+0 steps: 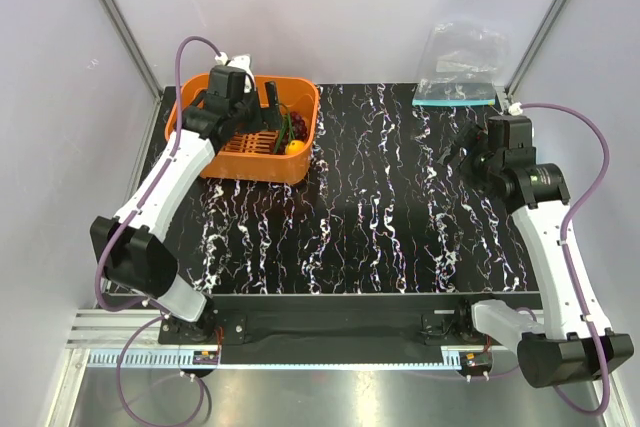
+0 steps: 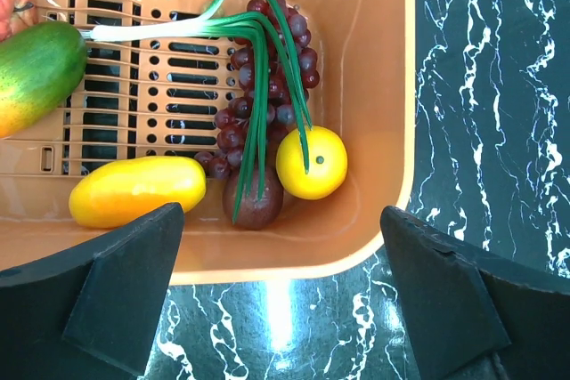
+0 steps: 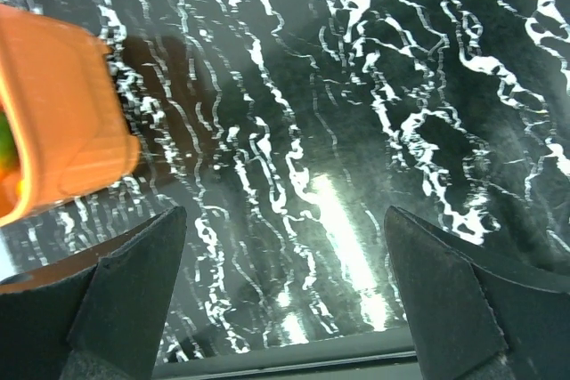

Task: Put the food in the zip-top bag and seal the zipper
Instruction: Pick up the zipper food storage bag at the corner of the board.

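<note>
Left wrist view puts my spread left gripper (image 2: 283,309) over the near wall of the basket (image 2: 374,86), the zip-top bag (image 1: 462,62) well off in the top right corner, and the grapes (image 2: 287,51), lemon (image 2: 311,163) and chive bunch (image 2: 258,104) tangled ahead between my fingers (image 2: 116,291), so one pinch may drag all three.
</note>
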Controlling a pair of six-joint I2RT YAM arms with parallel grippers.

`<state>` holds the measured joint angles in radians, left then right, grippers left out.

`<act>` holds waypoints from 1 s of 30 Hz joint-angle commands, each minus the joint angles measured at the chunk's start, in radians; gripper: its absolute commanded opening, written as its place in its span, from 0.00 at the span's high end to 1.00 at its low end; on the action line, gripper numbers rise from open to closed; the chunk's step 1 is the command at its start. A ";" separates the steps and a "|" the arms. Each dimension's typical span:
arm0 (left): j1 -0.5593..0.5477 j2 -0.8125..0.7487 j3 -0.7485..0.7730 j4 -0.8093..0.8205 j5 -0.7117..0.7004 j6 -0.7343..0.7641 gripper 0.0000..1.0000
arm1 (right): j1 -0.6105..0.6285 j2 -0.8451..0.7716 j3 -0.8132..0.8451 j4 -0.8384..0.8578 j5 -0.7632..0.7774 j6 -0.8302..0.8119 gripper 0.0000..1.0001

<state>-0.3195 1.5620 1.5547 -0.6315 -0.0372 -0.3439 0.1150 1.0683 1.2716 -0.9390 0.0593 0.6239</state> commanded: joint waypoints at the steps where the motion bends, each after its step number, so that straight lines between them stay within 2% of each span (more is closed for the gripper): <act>1: 0.008 -0.042 -0.016 0.070 0.016 0.013 0.01 | 0.000 -0.001 0.032 0.020 0.062 -0.047 0.00; 7: 0.007 -0.042 -0.041 0.102 0.063 -0.012 0.01 | -0.002 0.038 -0.009 0.262 0.056 -0.153 0.00; 10: 0.007 -0.046 -0.051 0.102 0.077 -0.015 0.01 | 0.000 0.129 -0.003 0.400 0.034 -0.202 0.00; 13: 0.007 -0.059 -0.070 0.101 0.077 -0.014 0.01 | -0.002 0.310 0.067 0.465 0.060 -0.262 0.00; 17: 0.008 -0.085 -0.087 0.084 0.076 -0.010 0.01 | -0.006 0.457 0.124 0.612 0.132 -0.334 0.00; 20: 0.008 -0.105 -0.102 0.072 0.094 -0.015 0.01 | -0.024 0.601 0.237 0.693 0.143 -0.366 0.00; 26: 0.008 -0.169 -0.125 0.003 0.050 0.019 0.01 | -0.048 0.907 0.512 0.720 0.129 -0.412 0.01; 30: 0.008 -0.227 -0.203 0.003 0.048 -0.007 0.01 | -0.048 1.083 0.675 0.717 0.152 -0.435 0.00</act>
<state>-0.3187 1.3914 1.3945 -0.6239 0.0216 -0.3443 0.0669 2.0552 1.8263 -0.2615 0.1703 0.2344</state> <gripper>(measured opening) 0.988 0.988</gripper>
